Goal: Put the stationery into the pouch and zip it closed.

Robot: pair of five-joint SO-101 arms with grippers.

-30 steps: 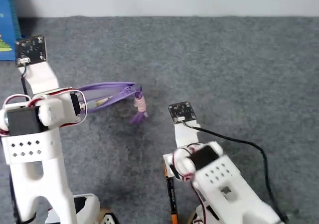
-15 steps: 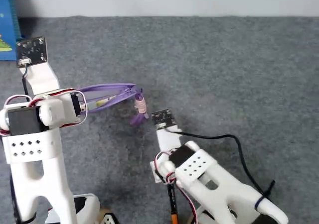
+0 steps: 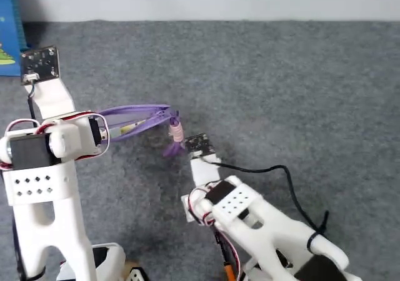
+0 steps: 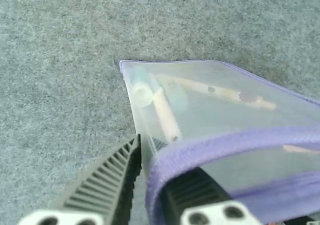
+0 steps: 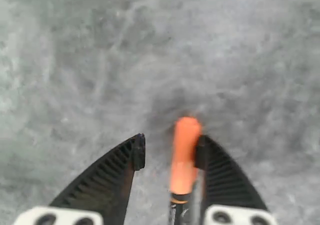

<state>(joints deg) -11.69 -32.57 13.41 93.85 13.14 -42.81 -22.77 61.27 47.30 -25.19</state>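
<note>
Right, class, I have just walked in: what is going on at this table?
The left gripper has its fingers shut on the edge of the purple pouch, over the grey table. Some stationery already lies inside, and the pouch mouth looks unzipped. An orange-tipped pen sits at the right gripper, close by the pouch but not yet in it.

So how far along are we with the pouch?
Done: some stationery is inside the pouch, which the left claw pinches by its edge. In hand: the right claw, open, straddles an orange-tipped pen. Left: load it, zip up.
</note>
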